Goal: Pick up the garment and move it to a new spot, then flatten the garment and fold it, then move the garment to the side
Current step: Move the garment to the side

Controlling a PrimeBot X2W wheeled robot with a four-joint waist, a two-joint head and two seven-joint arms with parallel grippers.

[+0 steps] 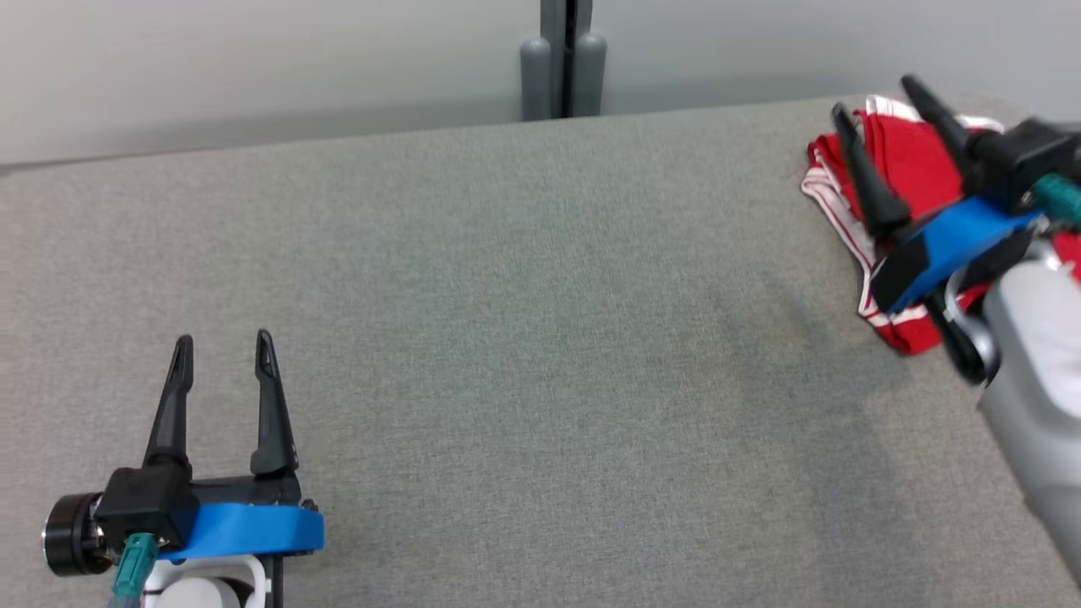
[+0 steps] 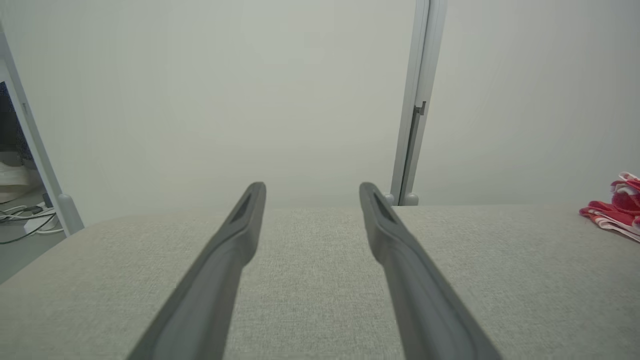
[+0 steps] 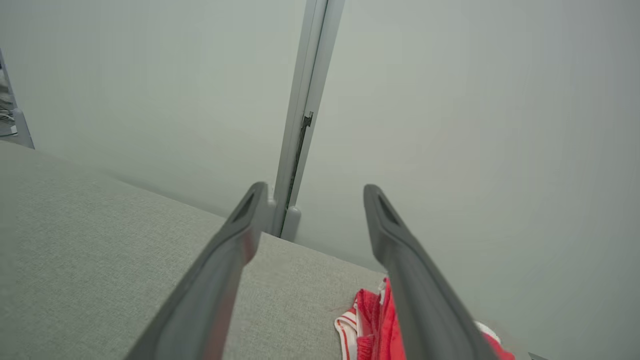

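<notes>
The garment, red with white striped trim, lay in a compact heap at the far right corner of the counter. Its long axis ran along the right edge, from the far edge toward the near one.

The right gripper hung directly over that heap, jaws spread wide and holding nothing. Its fingers pointed toward the far edge, roughly in line with the heap's length. In the right wrist view the cloth lay below and behind the fingertips, partly under one finger.

The left gripper stood at the near left corner, jaws likewise spread and empty. From it the garment lay well away, across the counter to the right.

Judgement: the right arm was plainly the nearer. The heap at the corner fits either cloth awaiting pickup or cloth folded and set aside. Whether its layers were neatly folded could not be told.
</notes>
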